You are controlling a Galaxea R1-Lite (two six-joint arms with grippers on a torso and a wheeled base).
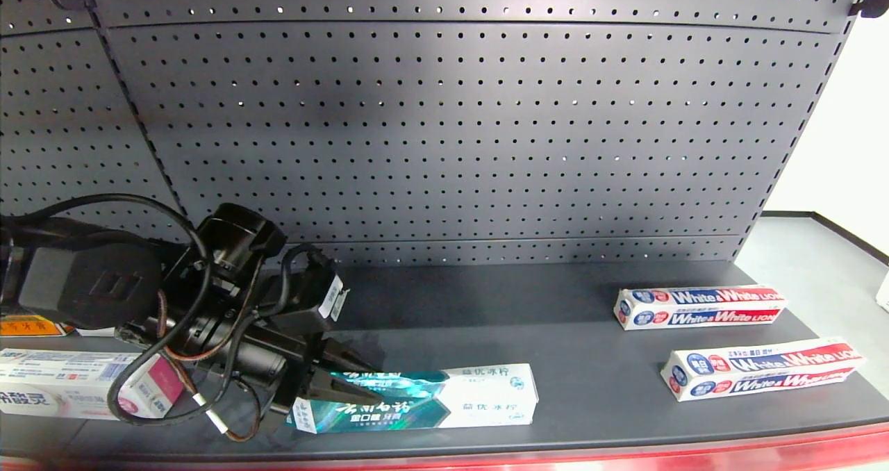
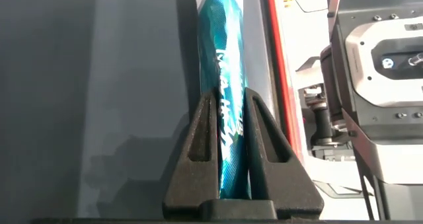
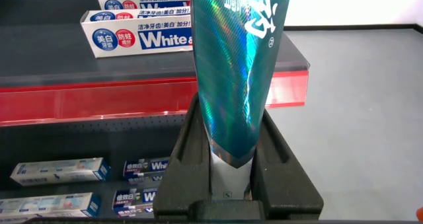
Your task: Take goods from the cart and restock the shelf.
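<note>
shelf restock: both grippers loaded

left gripper (image 1: 361,381): black wedge-shaped fingers pressed against both long sides of a glossy teal box (image 1: 444,394), at its left end. the box lies flat near the front edge of the matte dark shelf deck (image 1: 486,318). right gripper (image 3: 232,112): clamped on the end of a second teal box (image 3: 239,65) with a holographic sheen, which projects out past the fingertips. to the right on the deck, a nearer carton (image 1: 764,368) and a farther carton (image 1: 701,306), red-and-white, lie apart. behind them is a perforated metal back panel (image 1: 451,144).
</note>
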